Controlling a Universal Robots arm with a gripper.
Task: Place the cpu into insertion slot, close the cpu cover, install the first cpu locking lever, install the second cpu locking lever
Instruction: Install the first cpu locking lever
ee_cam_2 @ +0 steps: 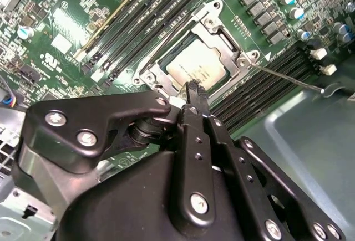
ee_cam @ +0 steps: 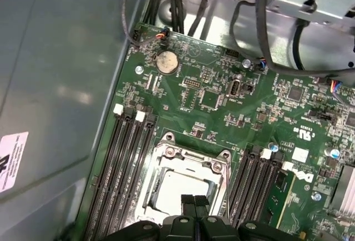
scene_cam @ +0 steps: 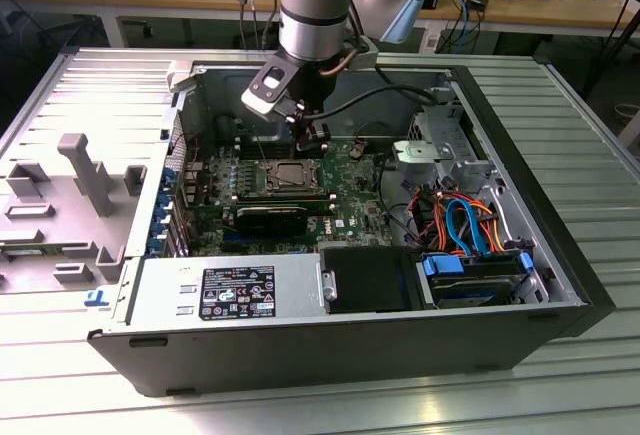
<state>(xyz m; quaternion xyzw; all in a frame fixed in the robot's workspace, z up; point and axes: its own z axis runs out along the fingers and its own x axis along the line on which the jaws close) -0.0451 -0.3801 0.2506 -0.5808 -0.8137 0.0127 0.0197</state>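
Observation:
The cpu [ee_cam_2: 195, 66] lies silver side up in the insertion slot [scene_cam: 290, 175] on the green board, and it also appears in the first wrist view [ee_cam: 178, 188]. The silver cpu cover [ee_cam_2: 217, 20] lies flat around the chip, framing it [ee_cam: 191, 155]. A thin locking lever [ee_cam_2: 288, 78] sticks out sideways from one corner of the socket. My gripper [ee_cam: 194, 201] hangs just above the socket's edge with its black fingertips [ee_cam_2: 194, 90] pressed together and nothing between them. In the exterior view the gripper [scene_cam: 310, 140] sits at the far side of the socket.
Long black memory slots [ee_cam: 125, 158] flank the socket on both sides. A black block [scene_cam: 270, 217] sits in front of it. A power supply [scene_cam: 225, 290] fills the front of the case, with a drive and blue and orange cables [scene_cam: 470, 225] on the exterior view's right. A grey plastic panel [scene_cam: 60, 205] lies outside the case.

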